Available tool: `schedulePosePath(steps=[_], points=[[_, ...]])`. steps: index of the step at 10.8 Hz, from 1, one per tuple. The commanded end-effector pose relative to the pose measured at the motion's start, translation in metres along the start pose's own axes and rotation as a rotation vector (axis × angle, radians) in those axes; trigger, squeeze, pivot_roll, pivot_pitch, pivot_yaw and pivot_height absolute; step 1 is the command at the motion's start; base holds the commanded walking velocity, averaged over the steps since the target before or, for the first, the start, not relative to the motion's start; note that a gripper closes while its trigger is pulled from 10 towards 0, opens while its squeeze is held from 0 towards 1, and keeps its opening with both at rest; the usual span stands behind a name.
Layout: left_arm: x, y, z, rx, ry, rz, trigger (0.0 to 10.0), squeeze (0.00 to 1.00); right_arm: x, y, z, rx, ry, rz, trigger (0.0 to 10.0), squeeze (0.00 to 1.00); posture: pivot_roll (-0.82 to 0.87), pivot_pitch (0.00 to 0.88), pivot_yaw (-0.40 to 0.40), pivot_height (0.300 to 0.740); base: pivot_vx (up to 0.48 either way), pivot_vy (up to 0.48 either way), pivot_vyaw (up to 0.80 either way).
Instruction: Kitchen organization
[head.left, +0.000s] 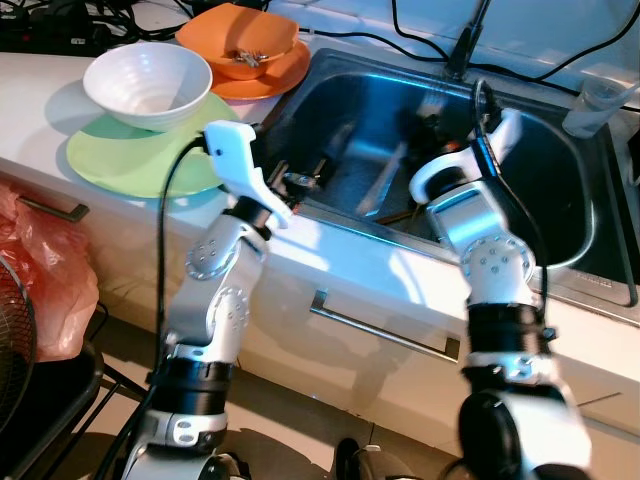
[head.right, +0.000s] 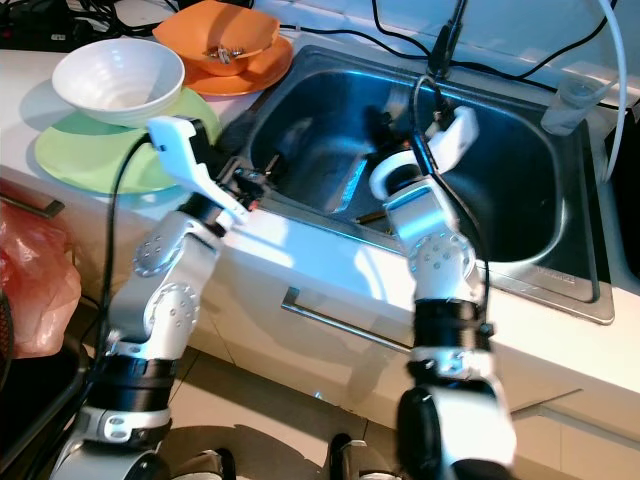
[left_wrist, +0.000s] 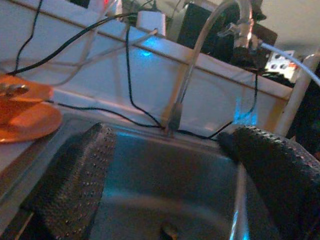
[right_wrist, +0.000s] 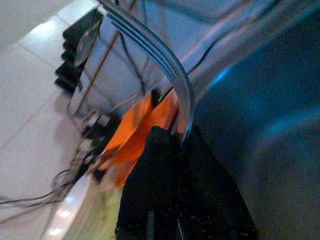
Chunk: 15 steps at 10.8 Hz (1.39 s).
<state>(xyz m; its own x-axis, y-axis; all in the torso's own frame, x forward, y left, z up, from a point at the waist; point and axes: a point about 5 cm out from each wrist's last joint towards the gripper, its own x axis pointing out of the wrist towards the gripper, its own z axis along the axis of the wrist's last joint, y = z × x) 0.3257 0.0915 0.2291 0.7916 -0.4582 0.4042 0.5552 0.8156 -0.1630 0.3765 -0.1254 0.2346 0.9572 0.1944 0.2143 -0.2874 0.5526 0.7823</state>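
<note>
My right gripper (head.left: 428, 118) is above the steel sink (head.left: 570, 190), shut on a metal fork (right_wrist: 167, 67). The fork's tines stick out past the black fingers (right_wrist: 155, 170). My left gripper (head.left: 297, 181) hovers at the sink's left rim, open with nothing between its fingers (left_wrist: 75, 185). More utensils (head.left: 385, 182) lie on the sink bottom. On the counter to the left, a white bowl (head.left: 148, 82) sits on a green plate (head.left: 110, 160). Behind them an orange bowl (head.left: 240, 40) holding small metal things rests on an orange plate (head.left: 268, 82).
A curved faucet (left_wrist: 200, 55) rises behind the sink, with black cables along the back wall. A clear plastic cup (head.left: 600, 105) stands at the sink's far right corner. A drawer handle (head.left: 380, 328) is below the counter front. A red bag (head.left: 45, 270) hangs at the left.
</note>
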Motion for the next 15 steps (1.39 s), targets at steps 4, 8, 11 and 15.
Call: schedulePosePath(steps=[4,8,11,15], points=[[-0.004,-0.002,-0.001,0.036,0.025,0.007,10.0,1.00,0.008,-0.006,0.019,-0.375,-0.066,0.006,3.4,0.00,-0.08,0.164,-0.040,0.740,0.000,0.000,0.00],[-0.007,0.008,0.001,0.135,0.057,0.081,10.0,0.00,0.013,-0.037,0.042,-0.791,-0.053,-0.067,10.0,0.00,-0.04,0.170,-0.043,0.740,0.000,0.000,0.00],[-0.011,0.009,0.002,0.158,0.076,0.086,10.0,0.00,0.017,-0.051,0.043,-0.882,0.022,-0.096,10.0,0.00,0.01,0.182,-0.047,0.740,0.000,0.000,0.00],[-0.021,0.010,-0.001,0.187,0.150,0.059,10.0,0.00,0.019,-0.057,0.032,-0.941,0.109,-0.096,10.0,1.00,0.05,0.191,-0.031,0.740,0.000,0.000,0.00]])
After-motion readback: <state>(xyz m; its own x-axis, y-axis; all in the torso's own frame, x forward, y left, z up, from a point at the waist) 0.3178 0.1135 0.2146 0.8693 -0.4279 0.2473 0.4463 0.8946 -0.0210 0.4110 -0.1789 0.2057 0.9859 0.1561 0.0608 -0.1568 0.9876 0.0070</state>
